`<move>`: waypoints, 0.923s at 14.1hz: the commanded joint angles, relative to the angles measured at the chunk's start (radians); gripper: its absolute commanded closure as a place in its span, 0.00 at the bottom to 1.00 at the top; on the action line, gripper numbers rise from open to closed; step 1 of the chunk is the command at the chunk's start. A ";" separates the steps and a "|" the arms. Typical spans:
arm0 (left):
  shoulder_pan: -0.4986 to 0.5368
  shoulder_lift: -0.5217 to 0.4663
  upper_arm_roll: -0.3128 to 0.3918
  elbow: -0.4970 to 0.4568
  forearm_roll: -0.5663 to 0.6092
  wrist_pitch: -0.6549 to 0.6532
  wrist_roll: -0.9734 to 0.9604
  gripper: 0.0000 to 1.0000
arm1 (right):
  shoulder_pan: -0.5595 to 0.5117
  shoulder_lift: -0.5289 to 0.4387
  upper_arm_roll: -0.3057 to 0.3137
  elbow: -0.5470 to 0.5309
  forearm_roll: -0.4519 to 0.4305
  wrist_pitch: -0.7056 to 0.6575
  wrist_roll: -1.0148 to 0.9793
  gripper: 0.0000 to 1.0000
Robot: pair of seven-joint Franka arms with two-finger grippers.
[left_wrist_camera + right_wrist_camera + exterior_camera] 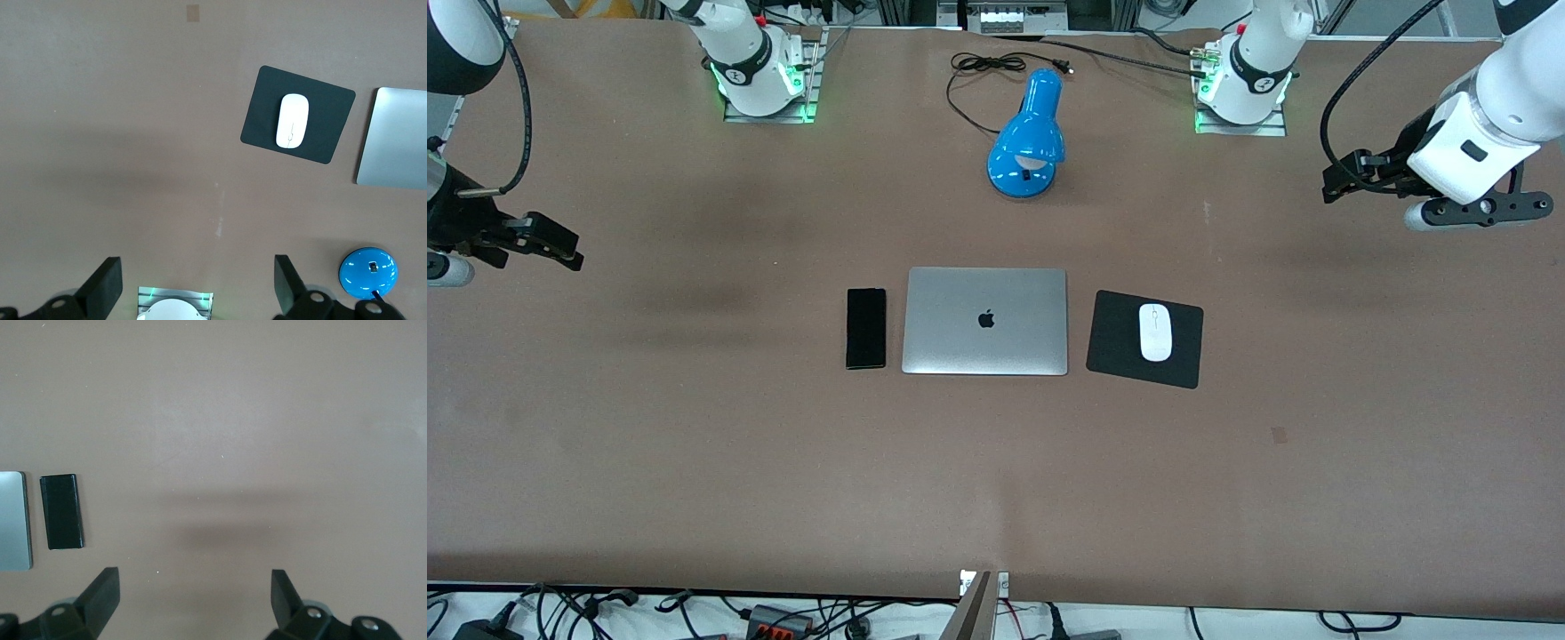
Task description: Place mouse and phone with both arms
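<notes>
The white mouse point(1155, 332) point(292, 120) lies on a black mouse pad point(1112, 356) point(327, 113), beside the closed laptop toward the left arm's end of the table. The black phone point(866, 328) point(61, 511) lies flat at the laptop's side toward the right arm's end. My left gripper point(1338, 178) point(197, 287) hangs open and empty over bare table at the left arm's end, well clear of the mouse. Over bare table at the right arm's end, my right gripper point(560, 244) point(193, 597) is also open and holds nothing.
A closed silver laptop point(985, 321) point(393, 147) point(13, 520) sits mid-table between phone and pad. A blue desk lamp point(1028, 133) point(368, 272) with its black cord lies farther from the front camera, between the two arm bases.
</notes>
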 commanded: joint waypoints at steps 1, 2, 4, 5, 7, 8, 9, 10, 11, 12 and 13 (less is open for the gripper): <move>0.001 -0.006 0.003 0.008 -0.011 -0.014 0.023 0.00 | 0.009 -0.018 -0.008 -0.014 0.002 0.011 -0.017 0.00; 0.001 -0.006 0.003 0.008 -0.011 -0.014 0.023 0.00 | 0.009 -0.018 -0.007 -0.012 0.002 0.011 -0.017 0.00; 0.001 -0.006 0.003 0.008 -0.011 -0.014 0.023 0.00 | -0.026 -0.022 0.007 -0.012 0.002 0.011 -0.017 0.00; 0.001 -0.006 0.003 0.008 -0.011 -0.014 0.023 0.00 | -0.053 -0.022 0.045 -0.012 0.002 0.019 -0.019 0.00; 0.001 -0.006 0.003 0.008 -0.011 -0.014 0.025 0.00 | -0.060 -0.024 0.062 -0.012 0.004 0.024 -0.017 0.00; 0.001 -0.006 0.003 0.008 -0.011 -0.014 0.023 0.00 | -0.057 -0.024 0.062 -0.012 0.004 0.023 -0.017 0.00; 0.001 -0.006 0.003 0.008 -0.011 -0.014 0.023 0.00 | -0.057 -0.026 0.061 -0.014 0.004 0.017 -0.019 0.00; 0.001 -0.006 0.003 0.008 -0.011 -0.014 0.023 0.00 | -0.059 -0.033 0.061 -0.014 0.002 0.002 -0.019 0.00; 0.001 -0.006 0.003 0.008 -0.011 -0.014 0.023 0.00 | -0.059 -0.036 0.061 -0.014 0.004 -0.003 -0.020 0.00; 0.001 -0.006 0.003 0.008 -0.011 -0.014 0.023 0.00 | -0.059 -0.036 0.061 -0.014 0.004 -0.004 -0.019 0.00; 0.001 -0.006 0.003 0.008 -0.011 -0.014 0.023 0.00 | -0.059 -0.036 0.061 -0.014 0.004 -0.004 -0.019 0.00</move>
